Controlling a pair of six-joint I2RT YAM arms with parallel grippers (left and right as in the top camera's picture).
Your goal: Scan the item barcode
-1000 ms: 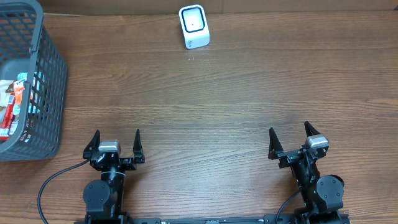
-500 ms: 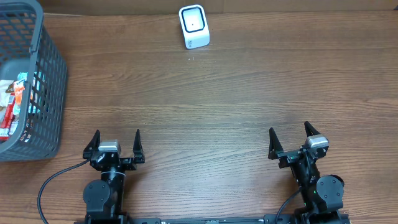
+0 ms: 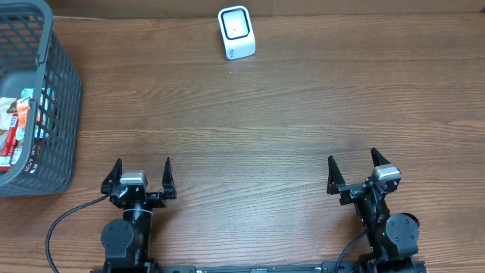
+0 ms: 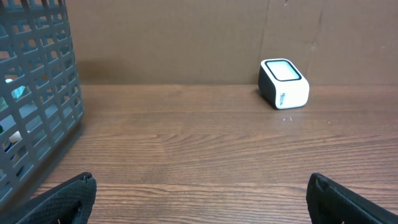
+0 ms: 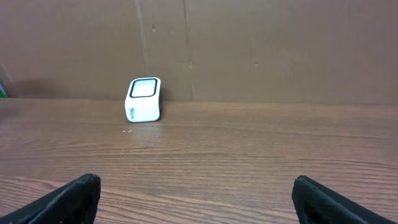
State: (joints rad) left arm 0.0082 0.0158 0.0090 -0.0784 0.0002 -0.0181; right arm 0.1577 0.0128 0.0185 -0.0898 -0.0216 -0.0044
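At the near edge of the wooden counter [image 3: 265, 114], left end effector [image 3: 142, 167] and right end effector [image 3: 352, 159], both spread wide, gripping nothing. In the grey basket [image 3: 61, 91] at far left, packaged items [image 3: 17, 125]. At the back edge, well apart from both, white scanner [image 3: 236, 32]

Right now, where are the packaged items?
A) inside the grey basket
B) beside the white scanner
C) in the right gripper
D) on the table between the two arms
A: the packaged items lie inside the grey basket at the table's left edge, well away from the white scanner.
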